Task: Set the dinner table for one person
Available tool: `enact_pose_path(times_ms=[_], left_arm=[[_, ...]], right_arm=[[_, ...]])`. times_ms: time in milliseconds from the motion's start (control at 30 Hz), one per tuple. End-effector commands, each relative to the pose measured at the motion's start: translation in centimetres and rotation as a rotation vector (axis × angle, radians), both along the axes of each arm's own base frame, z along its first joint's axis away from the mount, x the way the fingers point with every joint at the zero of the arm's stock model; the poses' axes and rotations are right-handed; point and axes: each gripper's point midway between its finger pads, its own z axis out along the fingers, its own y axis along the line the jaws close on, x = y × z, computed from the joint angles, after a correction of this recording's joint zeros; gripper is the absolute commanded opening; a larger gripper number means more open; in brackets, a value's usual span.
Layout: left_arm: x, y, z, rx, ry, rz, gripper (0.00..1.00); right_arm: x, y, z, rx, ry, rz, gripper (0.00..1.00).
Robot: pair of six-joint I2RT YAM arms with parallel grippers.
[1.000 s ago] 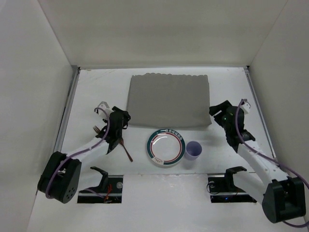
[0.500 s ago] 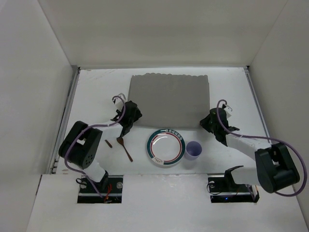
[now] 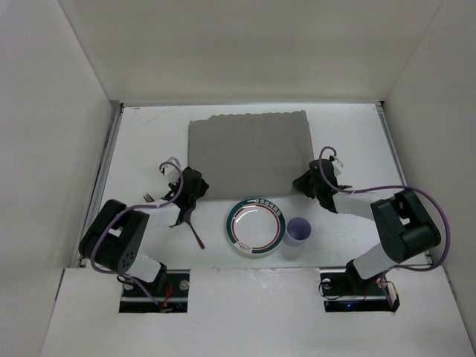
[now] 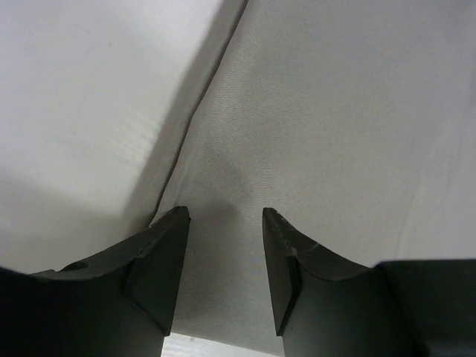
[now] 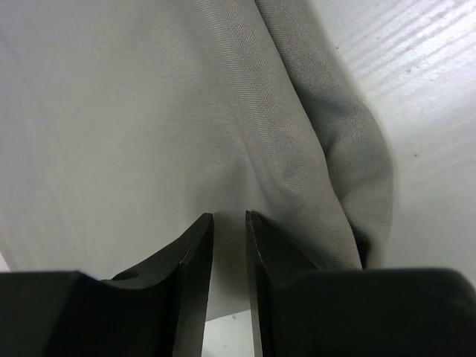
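Observation:
The grey placemat (image 3: 249, 152) lies on the white dinner table (image 3: 149, 134), toward the back. My left gripper (image 3: 195, 183) is at the mat's near left corner. It stands open, with flat cloth (image 4: 335, 111) under and between its fingers (image 4: 167, 260). My right gripper (image 3: 306, 181) is at the near right corner. Its jaws are nearly together on the cloth edge (image 5: 111, 111), and a bunched fold (image 5: 357, 149) rises just to their right. A plate (image 3: 256, 227) and a purple cup (image 3: 299, 230) sit in front of the mat.
A spoon (image 3: 195, 230) lies left of the plate, and a fork (image 3: 152, 198) lies further left near my left arm. White walls close in the table on three sides. Bare white table shows beside the mat (image 4: 74, 89) (image 5: 424, 89).
The right jaws have closed at the mat's near right corner. The placemat has shifted left and both grippers have moved left with it.

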Motion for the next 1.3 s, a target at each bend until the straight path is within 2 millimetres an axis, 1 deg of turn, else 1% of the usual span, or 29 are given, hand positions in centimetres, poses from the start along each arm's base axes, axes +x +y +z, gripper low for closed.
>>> enact_pose_path(times_ms=[0,67,100,233,267,333,367,500,567,633,700,767,800,900,967,1033,1067,1133,1200,1267], left_arm=[[-2.2,1.4,-1.3,0.038,0.055,0.037,0.43],[-2.2,1.6,-0.8,0.042,0.044,0.035,0.43],[-1.9,1.6,-0.2,0.044,0.030,0.031,0.44],[-0.1,0.8,2.2,0.088,-0.024,-0.021,0.44],[0.4,0.5,2.7,0.101,-0.033,-0.035,0.44],[1.2,0.3,3.2,0.115,-0.042,-0.043,0.44],[1.4,0.5,3.2,0.116,-0.040,-0.036,0.44],[1.8,0.6,3.3,0.112,-0.041,-0.026,0.44],[1.7,0.3,3.7,0.112,-0.051,-0.037,0.44],[1.3,0.0,3.7,0.106,-0.054,-0.043,0.44],[0.9,-0.3,3.9,0.106,-0.058,-0.056,0.44],[0.4,-0.4,4.1,0.112,-0.055,-0.068,0.44],[0.2,-0.5,4.2,0.114,-0.057,-0.073,0.44],[-0.1,-1.1,4.8,0.108,-0.073,-0.092,0.44],[0.0,-2.1,5.3,0.095,-0.084,-0.117,0.44],[-0.2,-3.5,5.4,0.090,-0.090,-0.153,0.44],[-0.4,-4.1,5.3,0.092,-0.087,-0.165,0.44],[-0.8,-4.4,5.2,0.089,-0.087,-0.169,0.44],[-1.4,-3.9,5.4,0.077,-0.092,-0.158,0.44],[-2.4,-2.7,5.1,0.061,-0.087,-0.117,0.44]], right_arm=[[1.1,0.3,0.8,0.026,-0.025,0.011,0.30],[0.5,0.4,0.6,0.033,-0.020,0.019,0.30],[0.1,0.2,0.4,0.032,-0.015,0.019,0.30],[-1.8,1.2,-0.3,0.029,0.003,0.051,0.28],[-2.2,1.1,-0.4,0.034,0.006,0.041,0.28],[-3.0,1.2,-0.2,0.041,0.005,0.046,0.27],[-3.4,1.2,-0.2,0.039,0.002,0.049,0.27],[-4.8,0.4,-0.1,0.027,0.000,0.032,0.26],[-5.0,0.0,0.2,0.010,-0.012,0.025,0.27],[-4.8,-0.7,1.1,-0.024,-0.045,0.018,0.30],[-4.7,-1.1,2.5,-0.037,-0.076,0.012,0.34],[-4.7,-0.9,3.8,-0.045,-0.102,0.021,0.38],[-4.7,-0.8,4.6,-0.060,-0.119,0.034,0.41],[-4.6,-1.3,7.1,-0.129,-0.189,0.052,0.53],[-4.8,-1.3,8.6,-0.161,-0.224,0.073,0.60],[-5.1,-1.3,9.6,-0.199,-0.243,0.100,0.64],[-5.3,-1.5,9.8,-0.209,-0.244,0.103,0.65],[-5.9,-1.9,9.8,-0.206,-0.237,0.094,0.66],[-6.9,-2.1,9.1,-0.191,-0.217,0.089,0.66],[-7.7,-2.0,8.2,-0.196,-0.201,0.098,0.67]])
